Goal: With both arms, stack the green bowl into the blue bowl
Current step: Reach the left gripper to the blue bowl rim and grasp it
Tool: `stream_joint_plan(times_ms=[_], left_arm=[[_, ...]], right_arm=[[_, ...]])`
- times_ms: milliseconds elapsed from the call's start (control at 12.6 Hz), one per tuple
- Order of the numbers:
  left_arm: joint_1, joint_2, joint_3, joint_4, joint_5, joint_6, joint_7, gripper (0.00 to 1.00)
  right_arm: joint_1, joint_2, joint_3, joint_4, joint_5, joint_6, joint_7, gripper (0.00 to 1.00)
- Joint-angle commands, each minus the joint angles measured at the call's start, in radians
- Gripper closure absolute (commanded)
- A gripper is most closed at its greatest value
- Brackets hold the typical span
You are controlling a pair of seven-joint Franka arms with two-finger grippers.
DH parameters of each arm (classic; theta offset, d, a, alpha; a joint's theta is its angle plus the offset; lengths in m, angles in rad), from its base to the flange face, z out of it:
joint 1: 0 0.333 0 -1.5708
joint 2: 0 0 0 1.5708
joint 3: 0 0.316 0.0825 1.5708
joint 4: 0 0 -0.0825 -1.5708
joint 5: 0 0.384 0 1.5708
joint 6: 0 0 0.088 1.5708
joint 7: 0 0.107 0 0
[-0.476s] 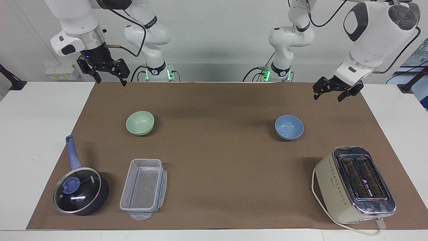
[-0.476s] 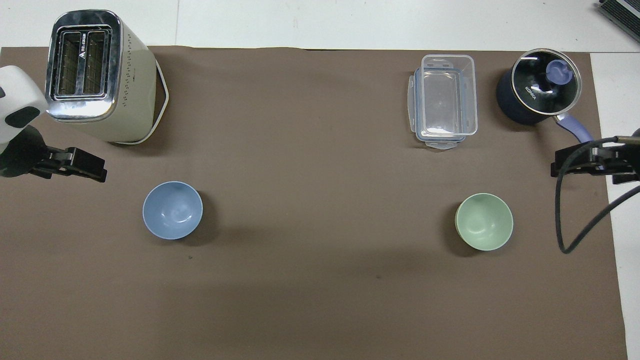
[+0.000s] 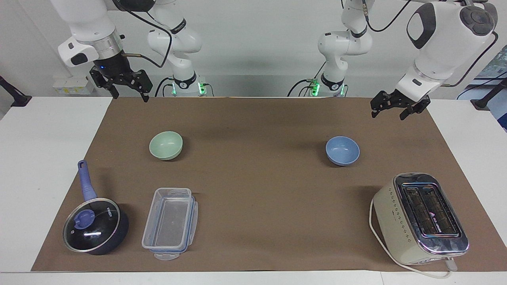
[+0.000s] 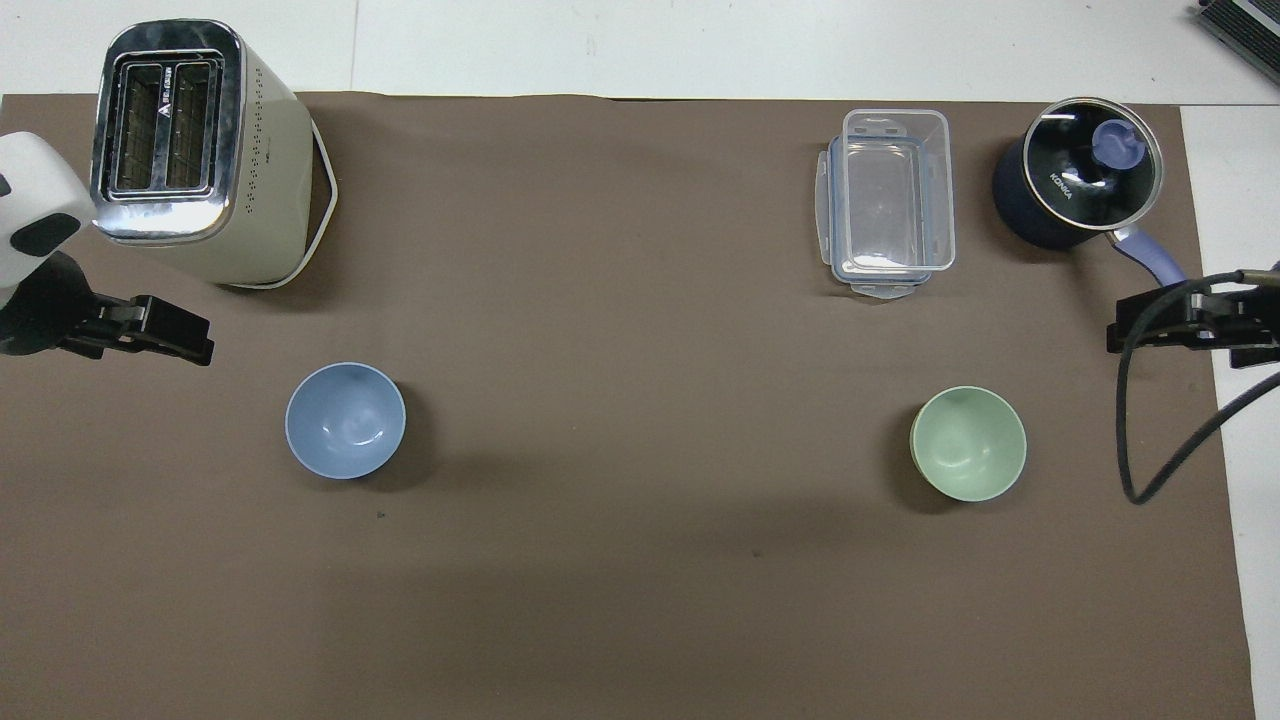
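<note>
Pale mint-green, the one small round matte green bowl point(image 3: 166, 145) point(image 4: 968, 443) sits upright on the brown paper mat point(image 3: 257, 182) toward the right arm's end of the table. One periwinkle-blue matte blue bowl point(image 3: 342, 150) point(image 4: 345, 420) sits well apart, toward the left arm's end. Both are empty.

Two grippers hang in the air with fingers apart: the right gripper point(image 3: 128, 90) point(image 4: 1150, 325) over the mat's right side, the left gripper point(image 3: 390, 111) point(image 4: 175, 340) over the mat at its own end.

Along the edge farthest from the robots stand one dark lidded saucepan point(image 3: 95, 225), one clear plastic container point(image 3: 170, 223) and one cream toaster point(image 3: 420, 219). The tabletop point(image 3: 39, 158) is white; the wall is pale.

Mint-green bowl point(image 3: 166, 145), periwinkle-blue bowl point(image 3: 342, 150), cream-and-chrome toaster point(image 3: 420, 218), dark navy saucepan point(image 3: 95, 225) with lilac handle, brown mat point(image 3: 257, 186).
</note>
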Motion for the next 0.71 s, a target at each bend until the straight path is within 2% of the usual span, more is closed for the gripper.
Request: stream_joint_plan(times_ms=[0, 635], left_arm=[[-0.009, -0.016, 0.007, -0.02, 0.02, -0.003, -0.017, 0.0], [-0.005, -0.071, 0.007, -0.127, 0.012, 0.075, -0.015, 0.0]], right_arm=[[-0.012, 0.008, 0.005, 0.017, 0.01, -0.014, 0.008, 0.0], [-0.012, 0.005, 0.007, 0.016, 0.01, -0.017, 0.005, 0.0]])
